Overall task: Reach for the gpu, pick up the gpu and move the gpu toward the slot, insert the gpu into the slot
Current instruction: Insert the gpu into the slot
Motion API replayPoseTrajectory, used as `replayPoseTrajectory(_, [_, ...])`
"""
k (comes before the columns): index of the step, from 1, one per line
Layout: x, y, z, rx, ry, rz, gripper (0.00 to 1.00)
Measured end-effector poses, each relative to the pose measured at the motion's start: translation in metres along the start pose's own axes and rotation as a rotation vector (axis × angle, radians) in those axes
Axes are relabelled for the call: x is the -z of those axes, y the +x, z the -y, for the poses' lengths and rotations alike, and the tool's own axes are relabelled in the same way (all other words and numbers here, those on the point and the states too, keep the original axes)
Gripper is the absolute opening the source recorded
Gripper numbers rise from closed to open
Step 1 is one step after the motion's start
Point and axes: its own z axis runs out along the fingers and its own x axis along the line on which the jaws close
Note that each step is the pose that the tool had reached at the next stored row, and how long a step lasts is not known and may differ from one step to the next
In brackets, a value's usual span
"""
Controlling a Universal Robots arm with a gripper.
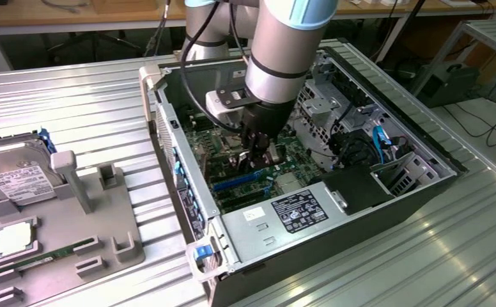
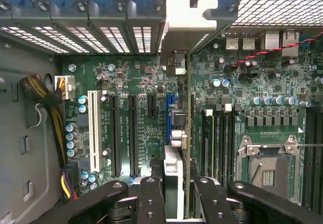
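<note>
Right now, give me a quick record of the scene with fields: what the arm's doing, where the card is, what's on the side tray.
end effector: lowered inside the open computer case, over the motherboard
gpu: held on edge between the fingers, silver bracket up against the case's rear slot row
position: standing over the blue slot; whether it is seated cannot be told
side fixture: on the exterior view's left, holding a hard drive and a green memory stick

The gripper [image 1: 255, 155] is lowered inside the open case [image 1: 418, 137], just above the motherboard [image 1: 231, 176]. A hard drive [image 1: 13, 176] is seen on the exterior view's left, on a grey fixture [image 1: 69, 236].
</note>
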Motion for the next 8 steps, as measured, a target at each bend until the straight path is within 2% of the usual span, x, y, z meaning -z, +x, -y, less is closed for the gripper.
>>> replayPoseTrajectory(4, [-0.0029, 0.0003, -0.0008, 0.000, -0.0010, -0.0028, 0.28])
replayPoseTrajectory(8, [-0.0070, 0.0006, -0.0015, 0.000, -0.0011, -0.0087, 0.28])
